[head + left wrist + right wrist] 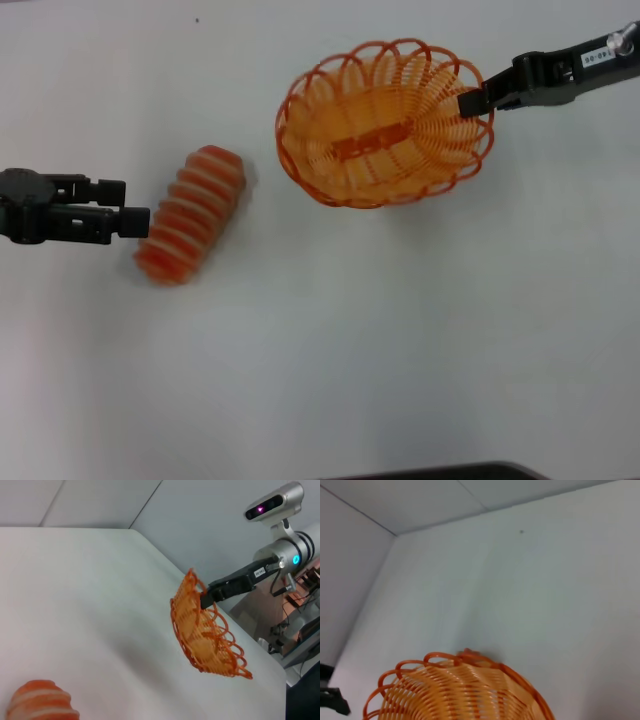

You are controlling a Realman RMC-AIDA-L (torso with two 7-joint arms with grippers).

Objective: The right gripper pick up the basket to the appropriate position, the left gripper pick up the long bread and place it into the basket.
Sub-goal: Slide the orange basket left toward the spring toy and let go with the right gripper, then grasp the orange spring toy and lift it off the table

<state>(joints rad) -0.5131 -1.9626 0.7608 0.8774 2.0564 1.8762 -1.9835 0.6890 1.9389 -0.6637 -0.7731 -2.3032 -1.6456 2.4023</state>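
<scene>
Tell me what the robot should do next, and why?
Probably the right tool should set the basket down and let go of it: the left tool's fingers sit open right beside the loaf, while the right tool already holds the basket by its rim.

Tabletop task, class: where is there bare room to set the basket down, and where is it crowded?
Bare table lies wide open nearer the robot than the long bread and the basket held by the right gripper. Crowded: beside the bread, where the left gripper waits.

White table (pixel 400 330), dark object at its near edge (pixel 440 472)
</scene>
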